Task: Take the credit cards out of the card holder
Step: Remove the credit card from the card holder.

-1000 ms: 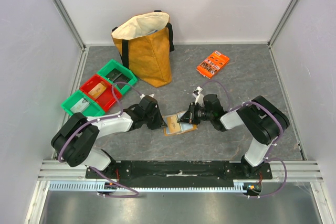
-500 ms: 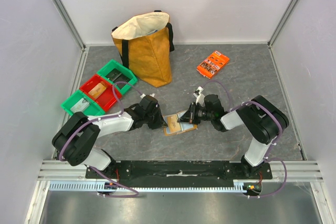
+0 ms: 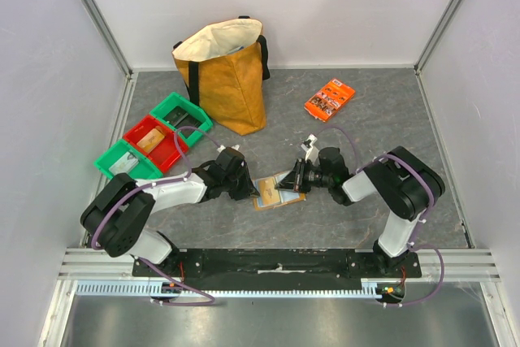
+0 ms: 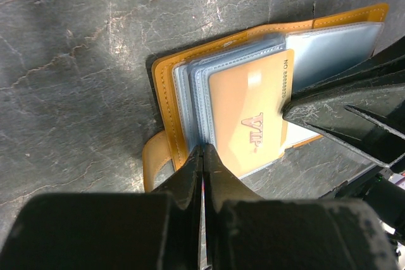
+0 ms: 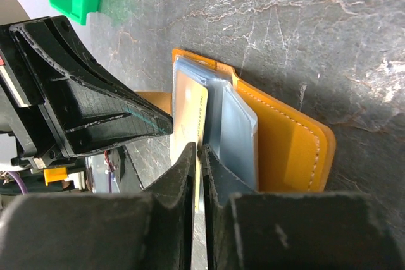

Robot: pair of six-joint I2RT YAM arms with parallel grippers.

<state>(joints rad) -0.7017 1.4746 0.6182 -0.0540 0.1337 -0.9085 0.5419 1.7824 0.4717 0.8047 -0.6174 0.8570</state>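
Observation:
The tan card holder lies open on the table between my two grippers, its pale blue-grey pockets fanned out. An orange-tan credit card with red "VIP" lettering sticks partly out of a pocket. My left gripper is shut on the near edge of the holder's pockets. My right gripper is shut on the card's edge, with the holder's tan cover to its right. Other cards are hidden in the pockets.
A mustard tote bag stands at the back. A bright orange printed packet lies at the back right. Two green bins and a red bin sit at the left.

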